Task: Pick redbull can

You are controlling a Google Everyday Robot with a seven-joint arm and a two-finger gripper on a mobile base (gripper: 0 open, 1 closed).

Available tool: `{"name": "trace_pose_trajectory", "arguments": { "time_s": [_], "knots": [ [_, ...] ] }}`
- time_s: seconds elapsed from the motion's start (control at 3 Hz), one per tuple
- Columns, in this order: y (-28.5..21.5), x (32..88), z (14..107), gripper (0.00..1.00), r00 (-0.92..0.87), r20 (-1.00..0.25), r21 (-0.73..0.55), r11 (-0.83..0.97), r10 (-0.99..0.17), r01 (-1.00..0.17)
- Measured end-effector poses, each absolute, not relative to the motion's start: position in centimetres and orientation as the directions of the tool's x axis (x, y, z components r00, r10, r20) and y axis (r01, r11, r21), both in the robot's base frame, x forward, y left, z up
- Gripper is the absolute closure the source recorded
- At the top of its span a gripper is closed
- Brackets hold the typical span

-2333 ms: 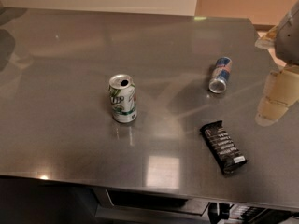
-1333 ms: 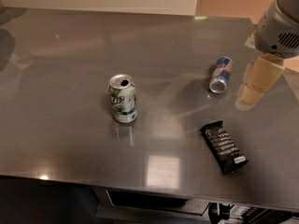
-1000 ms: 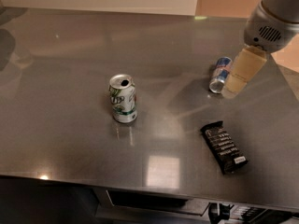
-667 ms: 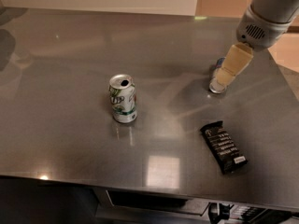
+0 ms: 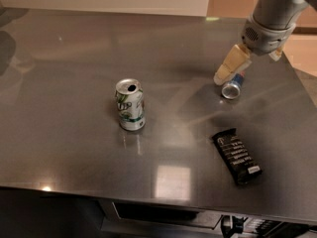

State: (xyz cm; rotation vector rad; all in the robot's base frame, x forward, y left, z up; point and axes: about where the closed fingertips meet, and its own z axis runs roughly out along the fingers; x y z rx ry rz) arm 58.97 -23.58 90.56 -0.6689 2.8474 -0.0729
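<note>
Reaching in from 1 o'clock, the claw (image 5: 232, 64) is hanging low over the steel table (image 5: 69, 133), its cream tip pointing toward 7 o'clock; it is wide open, and it is lifting nothing. The redbull can (image 5: 232, 87) is lying on its side just at 6 o'clock of that tip, silver end facing the camera, contact unclear. A white-and-green can (image 5: 130, 104) is standing upright well off at the redbull can's 9 o'clock, a black snack bar (image 5: 237, 155) lying at its 6 o'clock
</note>
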Motion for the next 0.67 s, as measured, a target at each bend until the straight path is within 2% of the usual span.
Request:
{"name": "trace_pose_trajectory", "arguments": {
  "time_s": [0.67],
  "knots": [
    [-24.7, 64.9, 86.8, 0.0, -0.961, -0.173, -0.047, 0.977, -0.214, -0.209]
  ]
}}
